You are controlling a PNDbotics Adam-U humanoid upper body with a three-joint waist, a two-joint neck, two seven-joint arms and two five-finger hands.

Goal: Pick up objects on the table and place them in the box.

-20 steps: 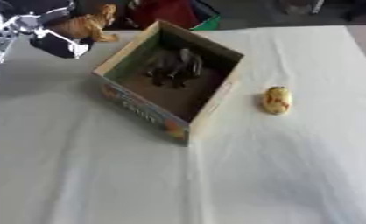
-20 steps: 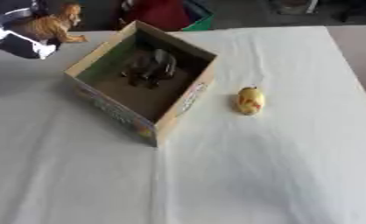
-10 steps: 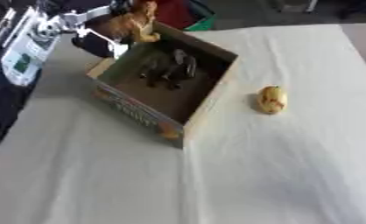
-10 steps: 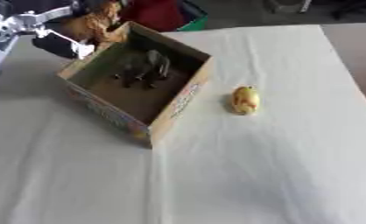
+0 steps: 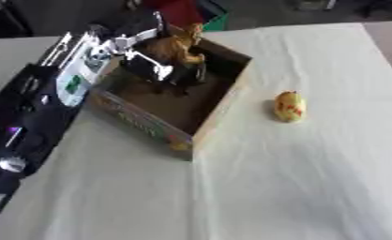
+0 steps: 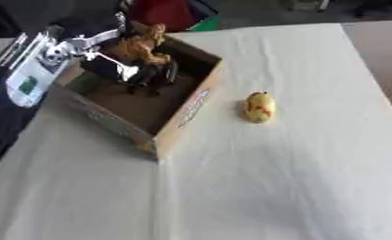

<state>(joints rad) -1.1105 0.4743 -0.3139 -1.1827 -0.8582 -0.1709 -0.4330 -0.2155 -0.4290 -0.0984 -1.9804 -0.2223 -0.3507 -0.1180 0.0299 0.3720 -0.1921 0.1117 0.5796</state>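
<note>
Starting at the left, we see the robot's left arm (image 5: 43, 101) reaching in over the white surface (image 5: 297, 178), black with silver joints. Its left hand (image 5: 142, 56) is over the far left part of the open cardboard box (image 5: 162, 129), fingers curled round a brown toy animal (image 5: 173, 47) that sits above the box's interior. Below the toy, inside the box, we make out a dark figure (image 6: 150, 75) on the bottom, though we cannot tell what it is. The box stands askew on the surface, its printed side wall facing us. Further right, well apart from the box, a small yellow toy (image 5: 289, 106) with red marks lies on the surface.
</note>
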